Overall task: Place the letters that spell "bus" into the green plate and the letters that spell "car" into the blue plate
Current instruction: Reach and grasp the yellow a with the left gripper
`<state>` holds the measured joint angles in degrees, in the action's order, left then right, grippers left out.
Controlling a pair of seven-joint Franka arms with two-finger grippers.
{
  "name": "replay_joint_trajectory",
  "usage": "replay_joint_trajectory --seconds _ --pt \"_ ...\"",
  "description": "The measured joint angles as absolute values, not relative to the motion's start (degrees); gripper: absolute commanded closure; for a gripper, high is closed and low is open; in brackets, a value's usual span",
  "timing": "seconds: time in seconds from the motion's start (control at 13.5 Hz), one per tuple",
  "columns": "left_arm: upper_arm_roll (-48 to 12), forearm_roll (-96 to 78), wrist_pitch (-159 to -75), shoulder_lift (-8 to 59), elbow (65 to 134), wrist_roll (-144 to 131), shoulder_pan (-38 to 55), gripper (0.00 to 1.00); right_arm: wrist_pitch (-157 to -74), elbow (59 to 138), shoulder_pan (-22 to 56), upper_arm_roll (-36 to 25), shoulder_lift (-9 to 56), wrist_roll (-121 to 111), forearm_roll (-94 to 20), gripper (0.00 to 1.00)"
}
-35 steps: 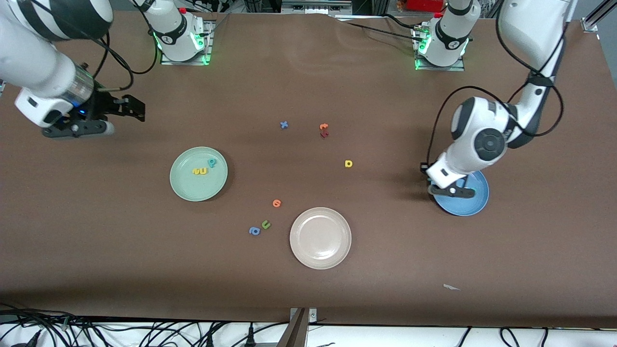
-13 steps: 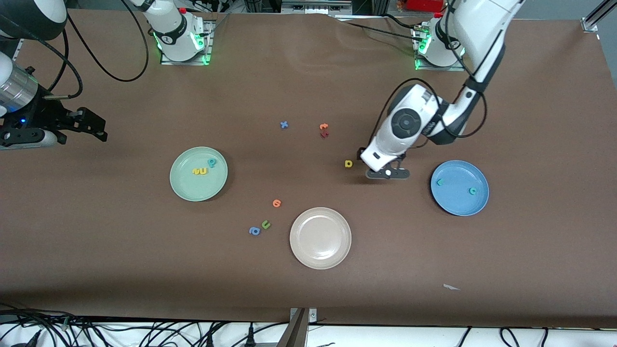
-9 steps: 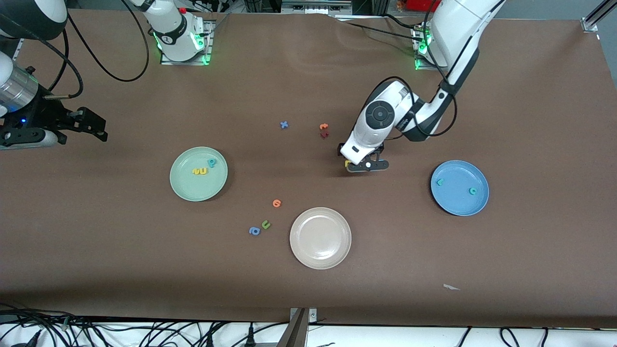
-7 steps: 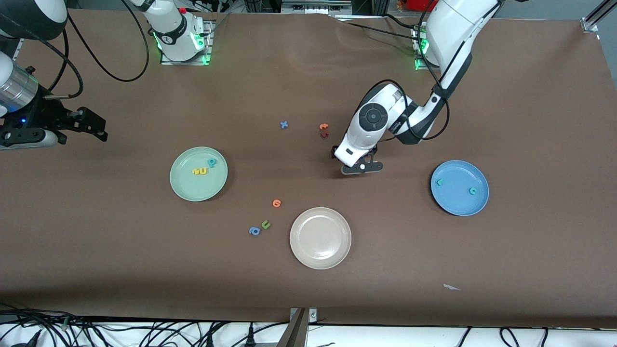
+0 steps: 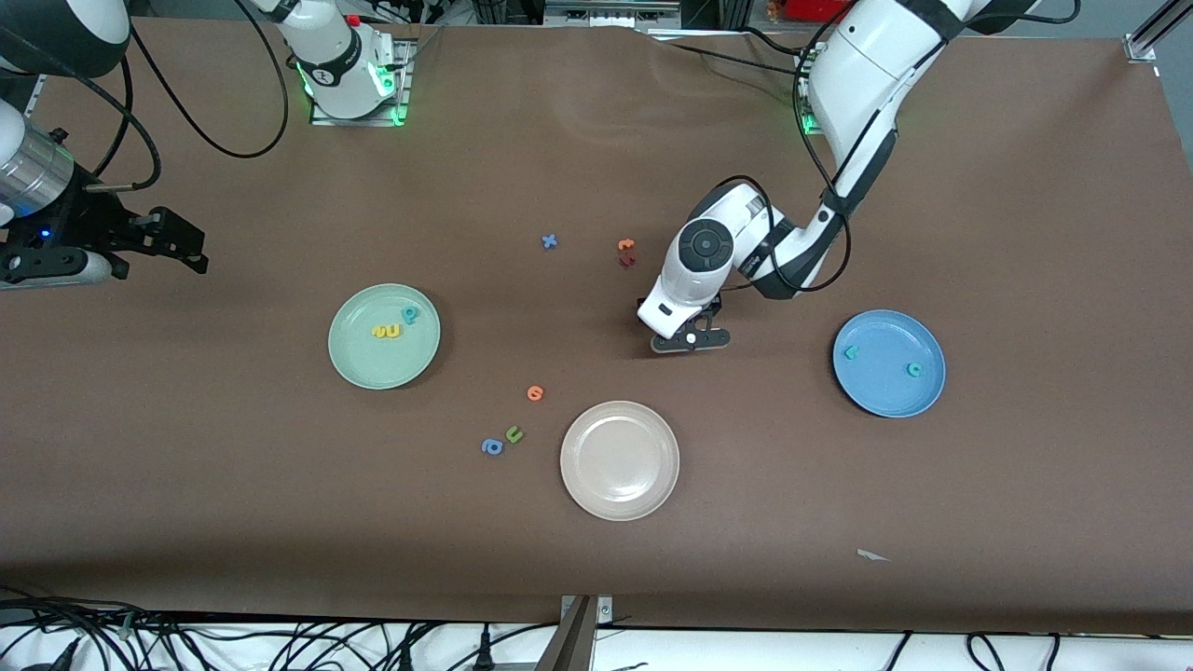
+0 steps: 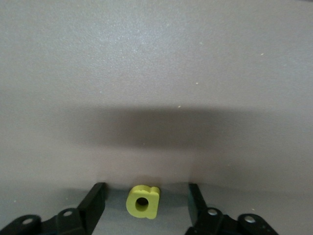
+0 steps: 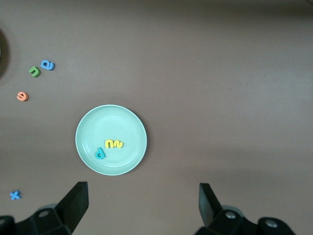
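Front view: the green plate (image 5: 384,336) holds a teal b (image 5: 409,314), yellow u and s. The blue plate (image 5: 888,363) holds a teal c (image 5: 914,369) and r (image 5: 849,352).

Left wrist view: the left gripper (image 6: 146,201), fingers spread, straddles the yellow a (image 6: 142,201) on the table.

Right wrist view: the right gripper (image 7: 144,199) waits, spread, holding nothing.

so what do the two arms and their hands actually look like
Both arms have glossy white rounded shells with black bands at the joints and loose black cables looping alongside. Their bases glow green. The left hand is black with two flat fingers under a white wrist block; the block carries a round dark cap. The right hand is black too, behind a silver wrist ring with a small blue light.
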<state>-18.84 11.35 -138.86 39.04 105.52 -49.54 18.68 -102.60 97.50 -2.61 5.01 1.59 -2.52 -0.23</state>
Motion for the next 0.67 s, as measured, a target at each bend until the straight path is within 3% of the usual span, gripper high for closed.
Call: replay_joint_trajectory --seconds 0.37,0.67 --pt "-18.9 11.36 -137.81 38.86 105.18 -49.54 18.73 0.46 -102.6 97.5 -2.63 4.98 1.84 -2.52 -0.23 0.0" --pt "-18.97 11.36 -137.43 38.78 104.99 -49.54 18.78 0.62 -102.6 97.5 -2.63 4.97 1.85 -2.52 -0.23 0.0"
